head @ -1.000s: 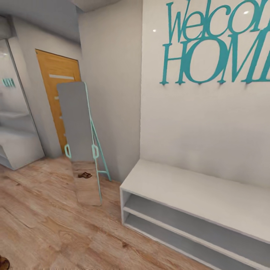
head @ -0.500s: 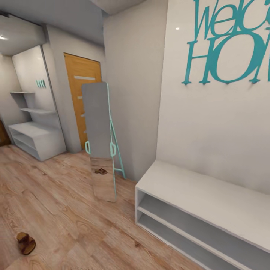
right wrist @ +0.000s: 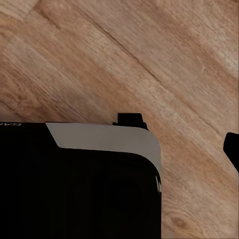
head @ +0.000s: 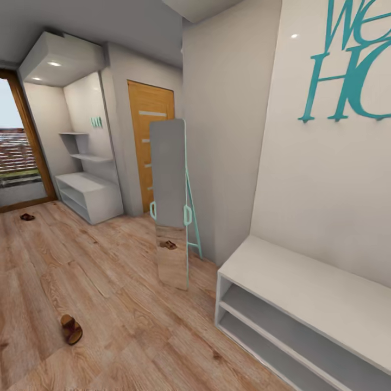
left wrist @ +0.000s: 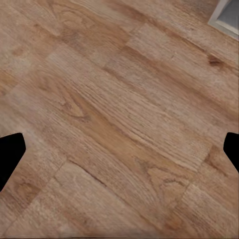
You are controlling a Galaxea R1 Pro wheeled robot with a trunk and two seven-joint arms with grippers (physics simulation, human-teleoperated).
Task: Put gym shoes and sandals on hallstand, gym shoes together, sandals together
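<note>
Lying apart on the corridor floor (head: 108,282), two sandals show as the camera turns left.
One sandal (head: 71,329) sits at lower left, the other (head: 27,217) far off at mid left by the glass door; the hallstand (head: 87,184) has come fully into view at upper left. Mirror (head: 171,203) and grey bench (head: 304,309) sit further right than before. Left claw (left wrist: 119,149) is spread wide over bare planks; right claw's state I cannot tell.

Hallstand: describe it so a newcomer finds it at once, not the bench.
Start at the orange door on the far wall. Beside it, toward the glazed opening, stands the hallstand, a light grey unit in an alcove. Unlike the plain low bench under the teal lettering, it has a tall back panel and two staggered upper shelves.
</note>
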